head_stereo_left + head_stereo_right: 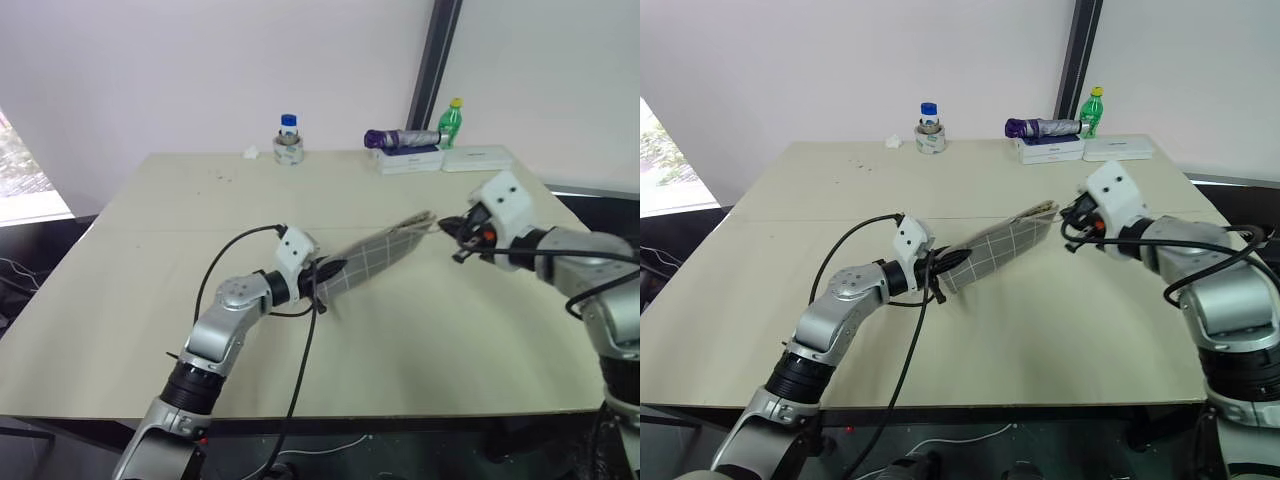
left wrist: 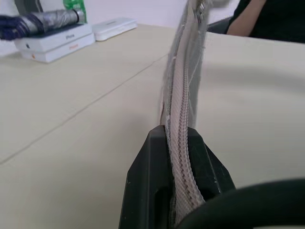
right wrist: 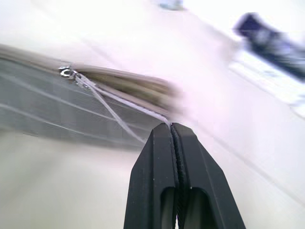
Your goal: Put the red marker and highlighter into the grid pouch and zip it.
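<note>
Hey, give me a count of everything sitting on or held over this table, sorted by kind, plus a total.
Pouches: 1, the grid pouch, held up off the table
Bottles: 2, a blue-capped one and a green one
Tape rolls: 1
Folded umbrellas: 1
White boxes: 3
Crumpled paper scraps: 1
Total: 9

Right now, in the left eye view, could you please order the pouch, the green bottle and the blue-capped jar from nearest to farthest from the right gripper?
1. Pouch: just left of the right gripper, held up over the table.
2. Green bottle: straight behind, at the far edge.
3. Blue-capped jar: far edge, well to the left.
</note>
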You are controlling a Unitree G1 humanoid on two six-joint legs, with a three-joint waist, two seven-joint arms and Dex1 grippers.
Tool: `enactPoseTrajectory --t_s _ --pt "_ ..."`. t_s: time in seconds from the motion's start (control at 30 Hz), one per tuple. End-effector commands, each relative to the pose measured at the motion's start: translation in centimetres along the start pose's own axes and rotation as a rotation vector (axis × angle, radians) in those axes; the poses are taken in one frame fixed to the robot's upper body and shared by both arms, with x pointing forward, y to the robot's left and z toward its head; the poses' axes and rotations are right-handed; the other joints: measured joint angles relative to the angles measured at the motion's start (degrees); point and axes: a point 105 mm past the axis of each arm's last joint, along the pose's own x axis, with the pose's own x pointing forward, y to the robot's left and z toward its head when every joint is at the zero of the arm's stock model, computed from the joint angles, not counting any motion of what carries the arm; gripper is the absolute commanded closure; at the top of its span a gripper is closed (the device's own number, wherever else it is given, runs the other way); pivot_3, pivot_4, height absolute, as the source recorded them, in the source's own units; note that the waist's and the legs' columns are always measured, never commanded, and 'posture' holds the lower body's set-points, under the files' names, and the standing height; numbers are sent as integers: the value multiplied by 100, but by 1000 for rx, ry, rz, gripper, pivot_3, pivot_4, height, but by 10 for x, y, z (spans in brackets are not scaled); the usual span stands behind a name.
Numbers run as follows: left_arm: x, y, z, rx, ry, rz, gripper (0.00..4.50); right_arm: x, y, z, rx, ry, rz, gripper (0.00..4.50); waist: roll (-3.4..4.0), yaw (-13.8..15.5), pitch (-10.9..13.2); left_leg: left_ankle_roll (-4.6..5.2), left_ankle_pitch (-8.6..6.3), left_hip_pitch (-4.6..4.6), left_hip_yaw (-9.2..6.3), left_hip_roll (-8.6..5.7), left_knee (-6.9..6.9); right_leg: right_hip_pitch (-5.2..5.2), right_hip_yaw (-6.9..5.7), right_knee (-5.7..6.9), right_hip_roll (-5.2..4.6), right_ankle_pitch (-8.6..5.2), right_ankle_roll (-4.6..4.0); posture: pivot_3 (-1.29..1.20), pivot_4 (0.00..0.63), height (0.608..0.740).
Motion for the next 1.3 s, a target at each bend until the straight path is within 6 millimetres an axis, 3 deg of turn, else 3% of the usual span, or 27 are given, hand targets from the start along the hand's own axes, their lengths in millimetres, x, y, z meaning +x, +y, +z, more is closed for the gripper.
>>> enactPoseTrajectory --t_s 0.03,0.33,0.47,0.57,0.6,0.67,0.77,0.83,1.07,1.3 --pt "-16 7 -19 37 71 12 4500 -15 -43 1 -56 16 -178 4464 1 2 -1 0 0 0 1 0 0 0 1 0 0 0 0 0 150 736" --pt "-25 8 -29 108 110 21 4500 -11 -36 -8 -57 22 -137 4464 1 19 0 0 0 0 0 3 0 0 3 0 -2 0 0 0 150 736" --pt "-28 6 -33 167 128 -1 4500 -6 -6 -18 -60 48 19 4464 1 11 -1 0 0 0 -1 4 0 1 2 0 -1 0 0 0 150 736" --pt "-29 3 -39 139 143 -15 4500 -6 19 -29 -40 78 138 3601 3 12 -2 0 0 0 -1 4 0 1 2 0 -2 0 0 0 150 736" --pt "-30 2 -40 118 139 -18 3689 -6 24 -32 -45 83 156 3038 3 13 -2 1 0 0 -1 4 2 2 2 0 -2 0 0 0 150 736" --pt "-31 0 -38 95 132 -24 2908 -6 27 -36 -43 94 156 1994 4 10 -2 1 0 1 -1 4 1 2 2 0 -2 0 0 0 150 736" --pt "-36 3 -34 68 127 -3 1367 -9 29 -42 -44 110 163 386 2 28 0 1 0 0 -3 4 1 1 2 0 -2 0 0 0 150 736" --pt "-46 6 -31 25 127 12 356 -12 31 -46 -49 115 176 366 1 36 0 1 0 0 -5 5 1 2 2 0 -2 0 0 0 150 736" --pt "-95 23 -30 -52 175 116 356 -27 28 -60 -69 106 192 366 3 26 -1 1 0 0 -5 7 -3 -1 2 -1 -2 -1 0 0 150 736" --pt "-143 53 -34 -28 224 307 356 -42 9 -62 -21 65 159 366 2 42 0 1 -1 0 -5 7 -2 2 3 -5 -4 -2 -2 0 150 736"
